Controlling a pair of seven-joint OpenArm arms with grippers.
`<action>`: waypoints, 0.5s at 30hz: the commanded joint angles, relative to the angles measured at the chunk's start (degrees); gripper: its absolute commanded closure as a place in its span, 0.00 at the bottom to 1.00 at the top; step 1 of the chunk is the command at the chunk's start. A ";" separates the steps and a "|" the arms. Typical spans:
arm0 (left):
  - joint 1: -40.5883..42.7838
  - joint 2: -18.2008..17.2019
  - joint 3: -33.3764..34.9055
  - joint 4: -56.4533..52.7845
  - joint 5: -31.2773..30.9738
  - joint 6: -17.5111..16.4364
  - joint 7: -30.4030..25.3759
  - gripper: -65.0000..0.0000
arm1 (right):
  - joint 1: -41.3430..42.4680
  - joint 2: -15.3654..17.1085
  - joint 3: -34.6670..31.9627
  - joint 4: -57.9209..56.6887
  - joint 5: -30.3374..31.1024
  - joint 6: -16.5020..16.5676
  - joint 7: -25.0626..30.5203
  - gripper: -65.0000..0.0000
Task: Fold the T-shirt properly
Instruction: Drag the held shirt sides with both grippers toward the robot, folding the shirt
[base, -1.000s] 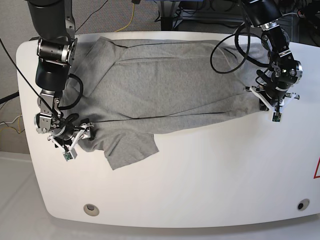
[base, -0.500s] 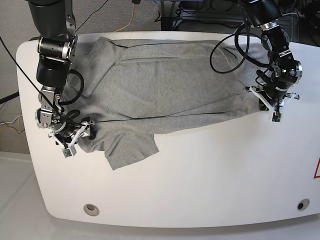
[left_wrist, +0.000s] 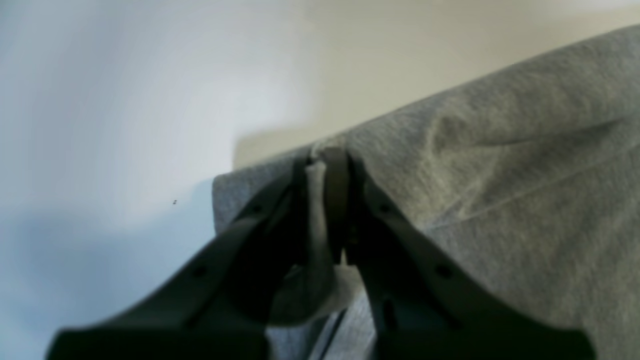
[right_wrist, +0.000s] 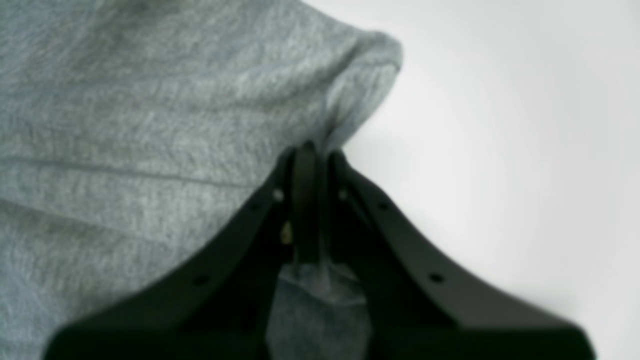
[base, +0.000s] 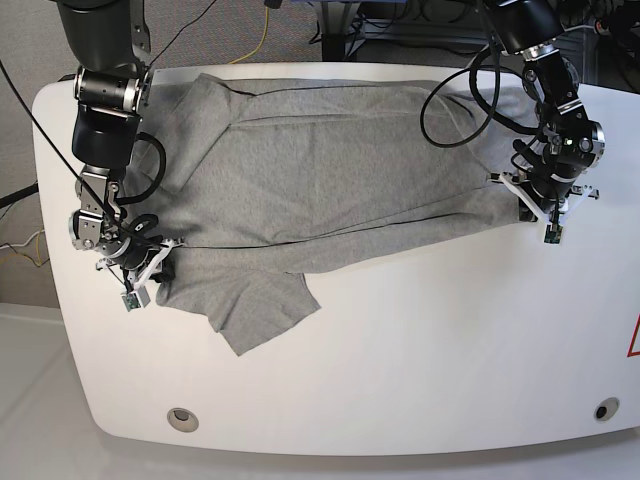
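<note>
The grey T-shirt (base: 330, 170) lies spread across the white table (base: 420, 350), with one folded flap hanging toward the front at the base view's left. My right gripper (base: 158, 268) is at that left side, shut on the shirt's edge. In the right wrist view its black fingers (right_wrist: 300, 170) pinch a bunched corner of the T-shirt (right_wrist: 150, 100). My left gripper (base: 530, 205) is at the shirt's right end, shut on the hem. The left wrist view shows its fingers (left_wrist: 337, 175) closed on a fold of the T-shirt (left_wrist: 525, 175).
Black cables (base: 455, 110) loop from the left arm over the shirt's right part. Two round holes (base: 182, 418) (base: 606, 409) sit near the table's front edge. Grey floor and a yellow cord (base: 262, 35) lie beyond the far edge.
My right gripper has gone from open to shut on the shirt's left edge and shifted slightly. The front flap has slid a little. The left arm has not moved.
</note>
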 joint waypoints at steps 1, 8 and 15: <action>-0.81 -0.60 -0.05 1.17 -0.40 0.14 -1.11 0.99 | 0.47 0.56 0.01 0.18 -1.34 0.39 -2.61 0.95; -0.72 -0.60 -0.05 1.09 -0.40 0.14 -1.11 0.99 | 0.56 0.91 0.01 0.18 -1.34 0.22 -2.69 0.95; -0.54 -0.60 -0.14 1.17 -0.40 0.14 -1.11 0.99 | 0.29 2.23 0.19 2.72 -1.34 0.22 -3.66 0.95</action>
